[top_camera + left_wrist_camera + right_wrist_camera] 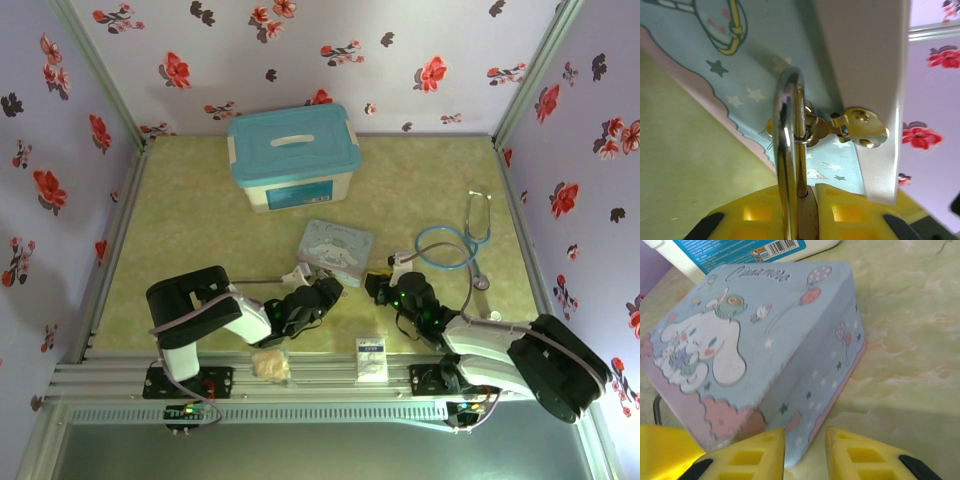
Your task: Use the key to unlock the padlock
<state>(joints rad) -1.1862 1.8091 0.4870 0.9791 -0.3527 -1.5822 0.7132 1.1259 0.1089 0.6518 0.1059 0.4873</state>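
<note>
Yellow fingertips of the left gripper occupy the bottom of the left wrist view, clamped on the body of the padlock. Only a narrow brass-brown strip of the body shows between the pads. The silvery shackle projects away from the jaws as a loop. A small ring on the shackle adjoins a flat brass-toned hasp plate fixed to the tin by two rivets. The plate lies against a pale flat panel of the tin to the right of the shackle. Behind the shackle lies the blue cartoon tin, resting on the green marbled table.

Right gripper: the jaws are parted by a narrow gap, with nothing between them. The fingertips point at the near lower corner of the tin and are close to it; contact cannot be confirmed. Beyond the tin stands a white storage box with a teal lid.

Overhead view: both grippers sit at the near edge of the tin, the left gripper by its near-left corner and the right gripper by its near-right corner. A blue-tubed stethoscope lies to the right of the tin, just beyond the right gripper.
</note>
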